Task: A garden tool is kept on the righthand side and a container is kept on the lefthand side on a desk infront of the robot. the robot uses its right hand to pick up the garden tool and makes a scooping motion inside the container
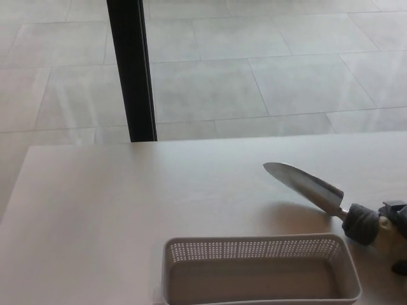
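A garden trowel [310, 187] with a silver blade and a pale wooden handle hangs just above the desk at the right, blade pointing up-left. My right hand [395, 232], black and mostly cut off by the picture's right edge, is shut on its handle. A pale perforated plastic container [261, 273] sits empty on the desk at the bottom centre, left of the hand and below the blade. My left hand does not show.
The light wooden desk [114, 216] fills the lower half, its far edge running across mid-picture. Beyond it lies a tiled floor, with a black vertical post [131, 70] standing behind the desk at the upper left.
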Controlling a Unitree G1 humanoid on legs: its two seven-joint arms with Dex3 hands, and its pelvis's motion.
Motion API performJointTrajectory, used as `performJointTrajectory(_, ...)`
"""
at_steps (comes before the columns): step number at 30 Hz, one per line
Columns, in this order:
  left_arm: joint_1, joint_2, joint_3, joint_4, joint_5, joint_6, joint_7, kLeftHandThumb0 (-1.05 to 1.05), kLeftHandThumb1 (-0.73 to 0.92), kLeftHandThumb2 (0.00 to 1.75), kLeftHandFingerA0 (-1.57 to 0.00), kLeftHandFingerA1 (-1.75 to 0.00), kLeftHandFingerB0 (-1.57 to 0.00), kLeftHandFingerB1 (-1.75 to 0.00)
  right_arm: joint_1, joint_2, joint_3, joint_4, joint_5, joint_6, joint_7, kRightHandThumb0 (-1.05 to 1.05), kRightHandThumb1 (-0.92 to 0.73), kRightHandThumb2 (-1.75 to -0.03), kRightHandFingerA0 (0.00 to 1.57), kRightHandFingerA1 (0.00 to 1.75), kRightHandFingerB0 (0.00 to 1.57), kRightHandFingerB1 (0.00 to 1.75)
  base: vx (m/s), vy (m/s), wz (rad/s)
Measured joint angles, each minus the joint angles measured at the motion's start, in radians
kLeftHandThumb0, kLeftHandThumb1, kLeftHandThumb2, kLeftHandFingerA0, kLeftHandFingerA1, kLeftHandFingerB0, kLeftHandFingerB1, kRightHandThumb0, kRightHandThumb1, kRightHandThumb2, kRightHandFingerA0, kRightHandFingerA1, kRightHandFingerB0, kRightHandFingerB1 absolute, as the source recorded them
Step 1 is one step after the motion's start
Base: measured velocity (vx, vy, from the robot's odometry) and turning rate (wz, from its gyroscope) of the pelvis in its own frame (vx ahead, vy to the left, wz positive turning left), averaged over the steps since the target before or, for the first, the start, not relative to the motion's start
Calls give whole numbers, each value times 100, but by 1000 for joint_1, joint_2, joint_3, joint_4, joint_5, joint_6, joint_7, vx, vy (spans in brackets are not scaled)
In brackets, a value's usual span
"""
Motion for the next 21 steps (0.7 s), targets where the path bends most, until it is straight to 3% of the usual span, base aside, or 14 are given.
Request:
performJointTrajectory(1, -1, 0, 0, 2, 0, 1, -1, -38, 66, 60, -65, -71, -47, -54, -2, 9, 8, 4, -16, 17, 0, -63, -64, -60, 63, 82, 23, 32, 0, 0, 0)
performJointTrajectory(3, -5, 0, 1, 2, -1, 6, -2, -40, 66, 60, -63, -70, -45, -53, -1, 28, 17, 14, -45, 47, -5, -36, -70, -64, 84, 140, 37, 37, 0, 0, 0)
performJointTrajectory(5, -4, 0, 0, 3, -1, 7, -3, -43, 67, 60, -62, -70, -44, -53, 11, 50, 7, 18, -59, 61, -26, -31, -74, -64, 84, 133, 62, 42, 0, 0, 0)
performJointTrajectory(6, -2, 0, -3, 2, -1, 6, -5, -43, 67, 60, -62, -70, -44, -53, 19, 59, -2, 17, -64, 61, -42, -31, -74, -64, 84, 133, 62, 42, 0, 0, 0)
performJointTrajectory(9, 0, 0, -2, 3, -2, 7, -9, -41, 67, 60, -67, -73, -42, -53, 43, 73, -25, 15, -71, 48, -87, -34, -67, -64, 74, 144, 83, 50, 0, 0, 0)
performJointTrajectory(15, -10, 0, 1, 0, -4, 13, -9, -40, 68, 60, -61, -69, -43, -53, 67, 85, -48, 31, -86, -14, -190, -33, -64, -64, 80, 157, 90, 66, 0, 0, 0)
performJointTrajectory(21, -12, 0, 1, -6, -5, 15, -11, -39, 70, 60, -62, -69, -47, -53, 97, 88, -81, 49, -86, -82, -273, -27, -69, -70, 85, 150, 85, 79, 0, 0, 0)
